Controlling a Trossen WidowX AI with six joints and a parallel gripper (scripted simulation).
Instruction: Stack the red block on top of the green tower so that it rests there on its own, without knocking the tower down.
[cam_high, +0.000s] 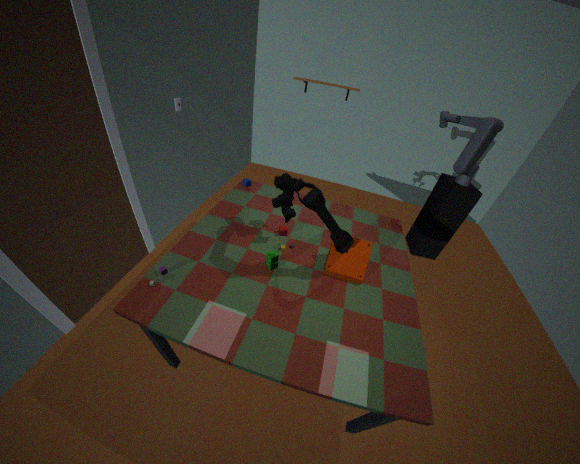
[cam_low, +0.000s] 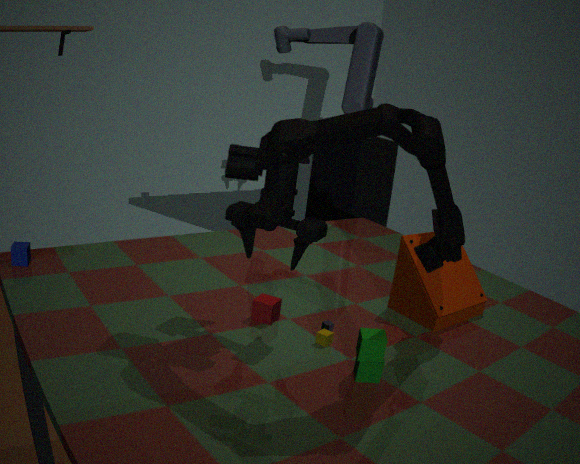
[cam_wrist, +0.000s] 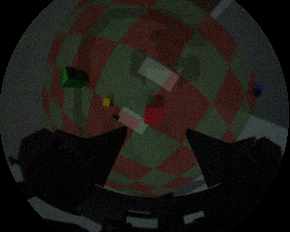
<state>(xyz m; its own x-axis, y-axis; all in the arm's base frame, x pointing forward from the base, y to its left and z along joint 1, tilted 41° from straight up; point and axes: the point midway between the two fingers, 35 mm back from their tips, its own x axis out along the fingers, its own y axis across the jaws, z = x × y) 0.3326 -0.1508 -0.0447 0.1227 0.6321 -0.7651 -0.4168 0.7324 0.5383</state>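
Note:
The red block (cam_high: 283, 230) (cam_low: 266, 309) (cam_wrist: 154, 115) lies on the checkered table (cam_high: 270, 345) (cam_low: 125, 435). The green tower (cam_high: 272, 260) (cam_low: 371, 355) (cam_wrist: 74, 77) is two blocks high and stands upright, apart from the red block. My gripper (cam_low: 271, 265) (cam_wrist: 158, 131) is open and empty, fingers pointing down. It hangs above the red block with a gap of air between. In the wrist view the red block shows just beyond the gap between the fingertips. In the top view the fingers are too small and dark to make out.
A small yellow cube (cam_high: 283, 248) (cam_low: 324, 338) (cam_wrist: 107, 102) and a small dark cube (cam_high: 292, 246) (cam_low: 327, 325) lie between the red block and the tower. The arm's orange wedge base (cam_high: 350, 265) (cam_low: 462, 295) stands right of the tower. A blue cube (cam_high: 246, 183) (cam_low: 21, 254) (cam_wrist: 257, 90) lies far off.

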